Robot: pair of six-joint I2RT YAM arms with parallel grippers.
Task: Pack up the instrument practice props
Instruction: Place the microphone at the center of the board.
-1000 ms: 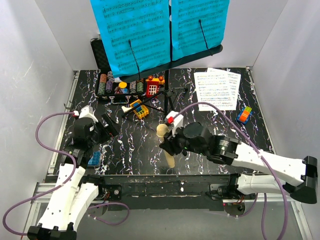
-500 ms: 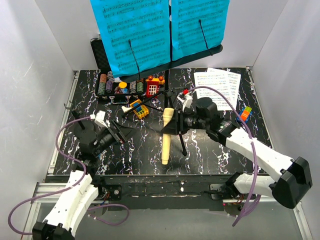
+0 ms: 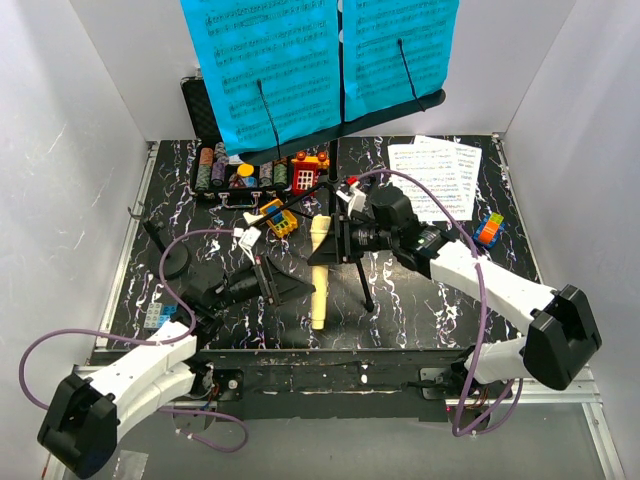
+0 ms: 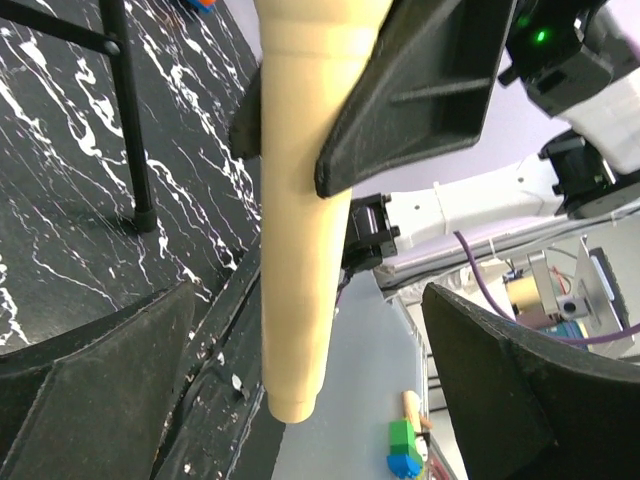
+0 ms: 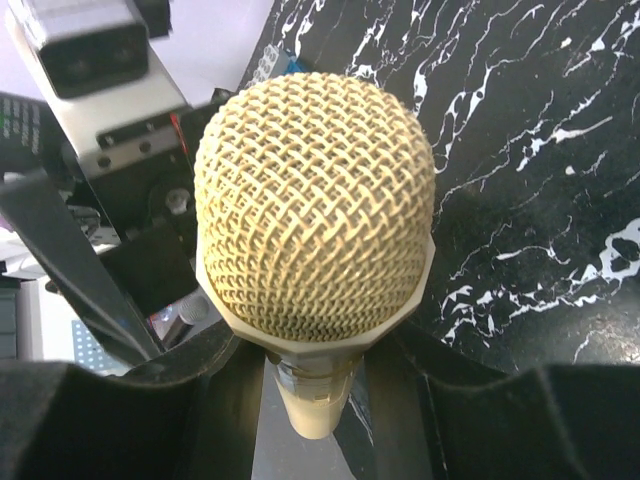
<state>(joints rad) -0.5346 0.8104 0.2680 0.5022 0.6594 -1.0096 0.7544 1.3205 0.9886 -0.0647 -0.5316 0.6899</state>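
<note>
- Top view: my right gripper (image 3: 338, 243) is clamped on the cream microphone (image 3: 320, 290), close to its head end.
- The mic's long axis runs far-to-near across the table (image 3: 420, 310). Its wide head points toward the music stand (image 3: 334, 190) and the blue sheet-music pages (image 3: 270, 70), and its slim tail points toward the arm bases.
- The mic sits just left of the stand's tripod legs.
- My left gripper (image 3: 280, 283) is spread wide and holds nothing. It is aimed at the mic's lower body from the left, near it but apart.
- Left wrist view: the mic body crosses the frame from top to bottom, tapering down to a flat tail end.
- One black finger of the right gripper lies across the mic's upper part.
- My left arm's own fingers (image 4: 90, 380) stand far apart on either side and touch nothing.
- Right wrist view: the mesh head fills the middle of the frame and faces the camera.
- The handle drops away below the head, pinched between the two fingers (image 5: 110, 420).
</note>
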